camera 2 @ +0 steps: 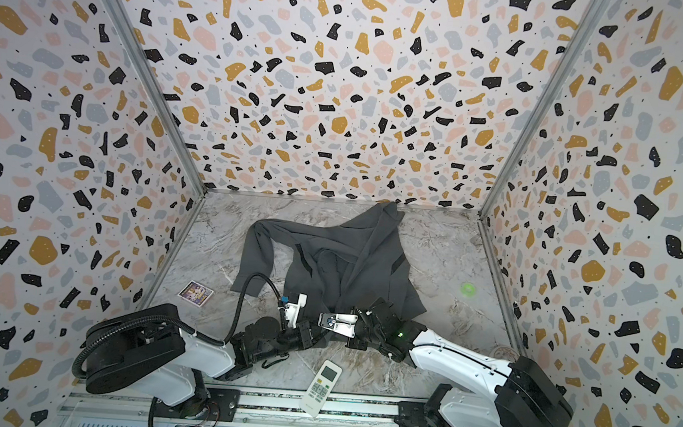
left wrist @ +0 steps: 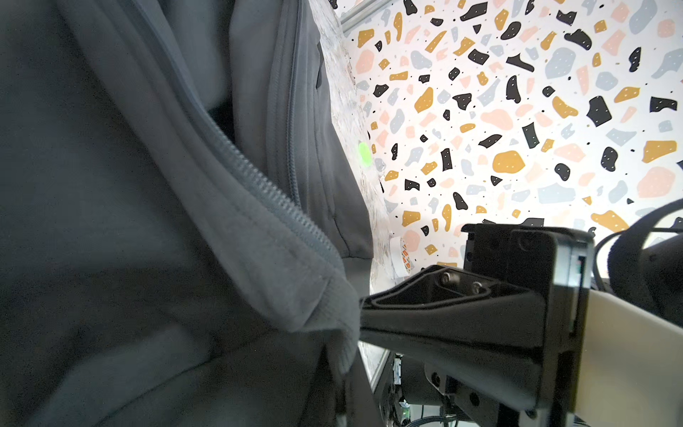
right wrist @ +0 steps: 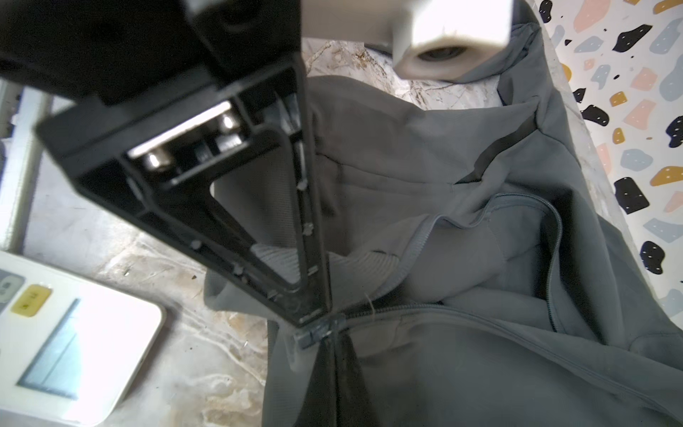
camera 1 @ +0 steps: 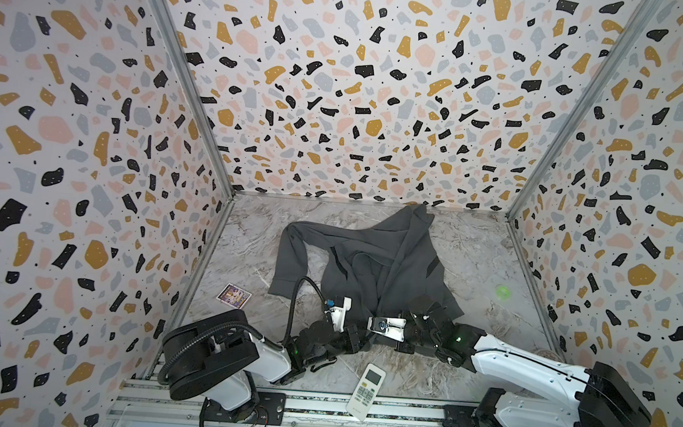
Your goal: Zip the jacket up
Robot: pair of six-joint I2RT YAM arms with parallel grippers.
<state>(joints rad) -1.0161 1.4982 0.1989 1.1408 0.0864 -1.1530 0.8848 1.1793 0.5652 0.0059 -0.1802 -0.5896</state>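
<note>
The dark grey jacket lies crumpled on the marble table, its near hem toward the arms. Both grippers meet at that hem. My left gripper is shut on the ribbed hem fabric beside the zip. My right gripper is shut at the zip slider, which sits at the bottom of the front. Above the slider the two rows of teeth run apart, and the front is open. The left gripper's black finger fills the upper left of the right wrist view.
A white remote control lies at the near table edge, just in front of the grippers. A small printed card lies at the left, a green spot at the right. Patterned walls close three sides.
</note>
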